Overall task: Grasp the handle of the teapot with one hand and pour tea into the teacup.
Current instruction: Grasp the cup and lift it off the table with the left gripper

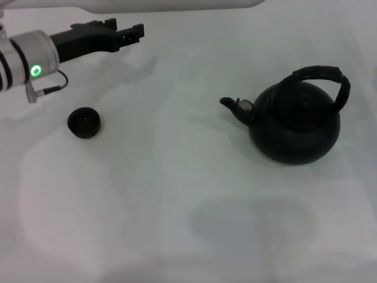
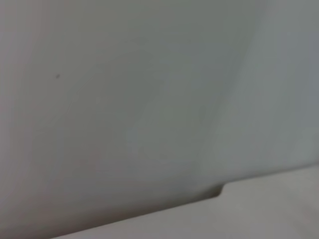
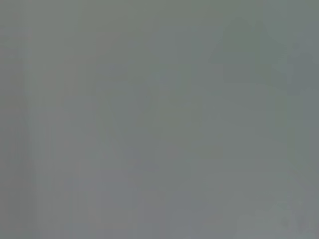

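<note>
While the left gripper (image 1: 131, 32) hangs at upper left, fingers apart and empty, the teapot (image 1: 294, 127) sits right of centre on the worktop (image 1: 177, 194), teacup (image 1: 83, 122) far left; reaching across risks clipping the cup.

Plain white, smooth worktop (image 1: 177, 194) across the whole head view, evenly and softly lit. Faint grey shadows near the middle and toward the far left. Pale rounded white edge (image 1: 177, 5) along the far side. Wrist views: blank grey-white surface only.
</note>
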